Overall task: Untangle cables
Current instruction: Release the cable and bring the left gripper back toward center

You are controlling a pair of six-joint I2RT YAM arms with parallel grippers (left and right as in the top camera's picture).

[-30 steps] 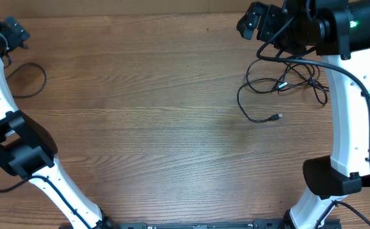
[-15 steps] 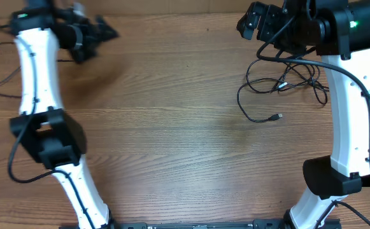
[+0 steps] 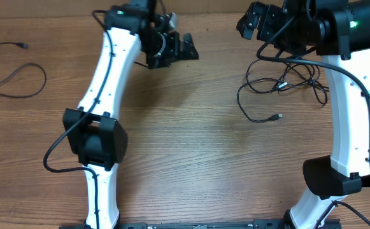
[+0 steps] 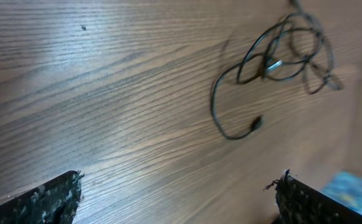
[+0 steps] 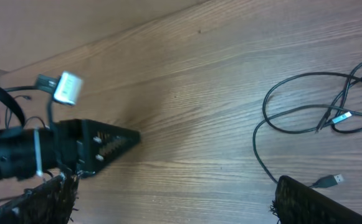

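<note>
While the wooden table (image 3: 191,159) carries cord in both upper corners, the left arm (image 3: 105,89) leans to the upper middle of the frame. Its left gripper (image 3: 190,48) is spread wide and empty, pointed, I'd say, toward the knot. The right gripper (image 3: 251,22), jaws apart and empty too, waits at upper right beside the tangled cables (image 3: 285,81), and one loose cable (image 3: 13,73) lies alone at upper left, apparently set aside.

The wooden table (image 3: 185,146) bears tangled black cables (image 3: 280,84) and one separate cable (image 3: 44,77).

Wood-grain table (image 3: 191,159) with a soft sheen of light.
</note>
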